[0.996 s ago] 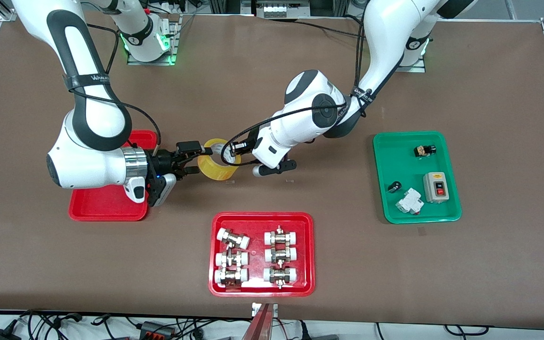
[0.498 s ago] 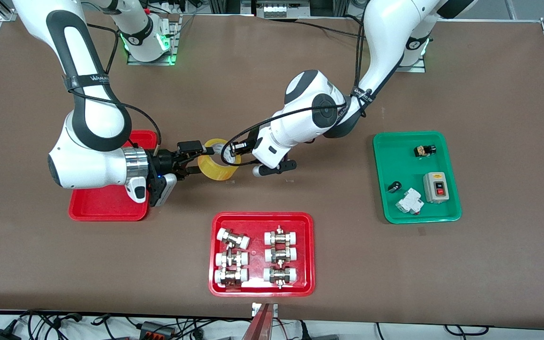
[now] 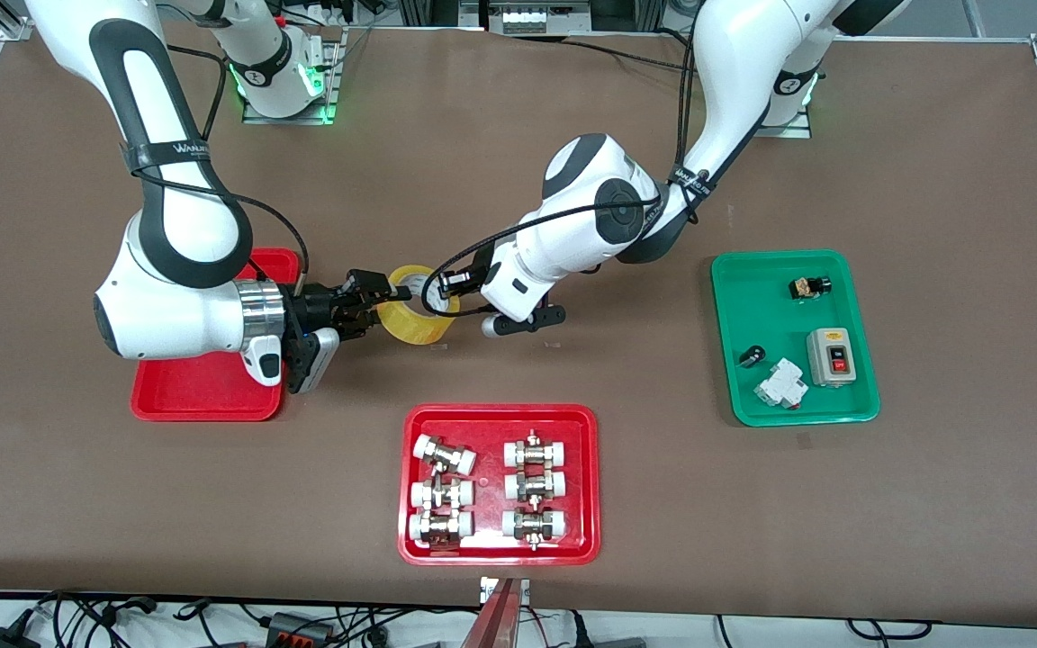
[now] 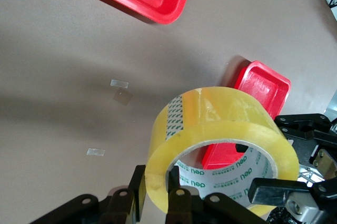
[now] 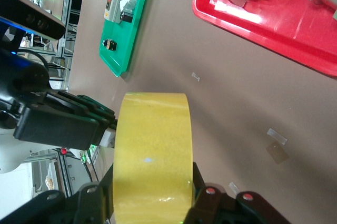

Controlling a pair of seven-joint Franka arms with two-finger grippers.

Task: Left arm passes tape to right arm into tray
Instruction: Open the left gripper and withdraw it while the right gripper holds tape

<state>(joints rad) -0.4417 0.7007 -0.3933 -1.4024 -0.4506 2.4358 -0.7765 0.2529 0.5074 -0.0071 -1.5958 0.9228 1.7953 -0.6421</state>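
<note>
The yellow tape [image 3: 410, 319] hangs in the air over the bare table between both grippers, just off the plain red tray [image 3: 203, 400]. My left gripper [image 3: 440, 290] is shut on the roll's wall, one finger inside the core and one outside, as the left wrist view shows [image 4: 155, 182]. My right gripper [image 3: 382, 301] is shut across the roll's width, one finger on each flat side, as the right wrist view shows [image 5: 152, 184]. The tape fills the middle of the left wrist view [image 4: 221, 113] and of the right wrist view [image 5: 152, 140]. The right arm covers part of the tray.
A red tray with white-capped metal fittings [image 3: 500, 551] lies nearer to the front camera. A green tray [image 3: 734, 360] with electrical parts lies toward the left arm's end. Small tape scraps [image 4: 120, 83] lie on the brown table.
My right gripper's fingers, open around the tape before, have closed on it. The left gripper and the tape have stayed in place.
</note>
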